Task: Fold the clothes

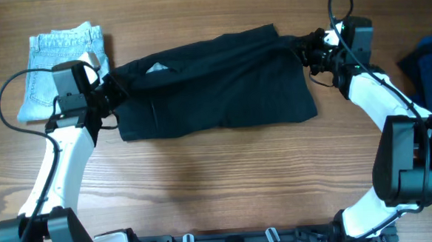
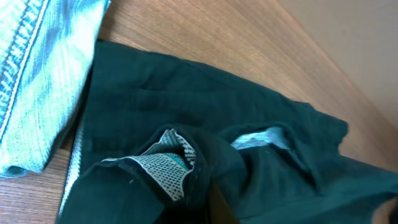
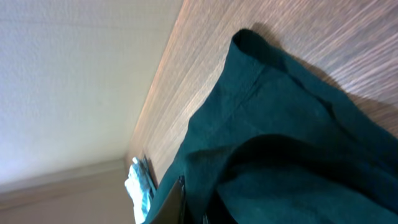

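Dark green shorts lie stretched across the table's middle, partly folded over. My left gripper is shut on their left end, where the white mesh lining shows in the left wrist view. My right gripper is shut on their right end; the right wrist view shows the dark cloth bunched over the fingers. Both ends are lifted a little off the wood.
Folded light blue jeans lie at the back left, right beside my left arm. A dark blue garment sits at the right edge. Bare wood table lies in front of the shorts.
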Robot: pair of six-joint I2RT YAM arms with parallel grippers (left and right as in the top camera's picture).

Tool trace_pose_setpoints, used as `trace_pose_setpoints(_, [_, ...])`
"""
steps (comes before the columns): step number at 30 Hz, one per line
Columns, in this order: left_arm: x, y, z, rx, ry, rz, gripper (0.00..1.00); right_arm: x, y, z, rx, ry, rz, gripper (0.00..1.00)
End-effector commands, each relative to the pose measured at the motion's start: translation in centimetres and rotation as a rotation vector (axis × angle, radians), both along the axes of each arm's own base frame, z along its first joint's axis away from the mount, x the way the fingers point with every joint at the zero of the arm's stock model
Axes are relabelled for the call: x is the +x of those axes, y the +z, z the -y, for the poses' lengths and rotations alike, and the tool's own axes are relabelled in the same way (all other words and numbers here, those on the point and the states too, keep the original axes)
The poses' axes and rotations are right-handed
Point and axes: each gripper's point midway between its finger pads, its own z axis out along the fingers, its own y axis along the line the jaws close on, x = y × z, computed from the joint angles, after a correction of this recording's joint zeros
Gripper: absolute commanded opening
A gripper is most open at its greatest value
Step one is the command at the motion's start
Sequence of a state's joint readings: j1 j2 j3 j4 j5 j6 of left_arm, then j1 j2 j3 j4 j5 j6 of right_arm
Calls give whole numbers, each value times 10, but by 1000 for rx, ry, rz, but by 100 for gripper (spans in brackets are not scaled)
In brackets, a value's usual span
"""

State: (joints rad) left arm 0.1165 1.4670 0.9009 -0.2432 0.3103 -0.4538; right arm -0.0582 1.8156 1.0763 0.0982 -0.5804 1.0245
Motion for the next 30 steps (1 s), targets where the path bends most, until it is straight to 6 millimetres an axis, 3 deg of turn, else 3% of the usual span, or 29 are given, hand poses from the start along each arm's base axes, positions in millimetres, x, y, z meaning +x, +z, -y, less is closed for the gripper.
trace_pose_setpoints(1, [6,0,-18,74,74,4,4,11,1,18,-43,-66,20,4])
trace_pose_setpoints(7, [5,-2,-26,106,105,-4,5,13,0,22,-58,-87,23,8])
trace_pose_setpoints(8, [5,-2,-26,109,107,-4,18,13,0,22,-61,-89,23,17])
trace_pose_setpoints(10, [8,1,-26,110,107,10,26,13,0,22,-69,-83,28,43])
trace_pose_setpoints(11, [9,2,-26,110,108,16,31,13,0,22,-82,-73,37,49])
trace_pose_setpoints(13, [11,4,-27,110,108,27,75,12,1,22,-101,-38,58,60])
trace_pose_setpoints(17, [5,10,-27,137,81,12,80,3,-8,34,-185,34,66,67])
trace_pose_setpoints(21, [-21,9,-28,153,52,-83,85,-27,-32,50,-190,101,-48,59])
trace_pose_setpoints(27, [-84,-38,-25,145,36,-411,89,-93,-87,78,-384,177,-347,67])
trace_pose_setpoints(30, [-99,-63,-27,153,38,-509,90,-109,-99,70,-434,279,-356,69])
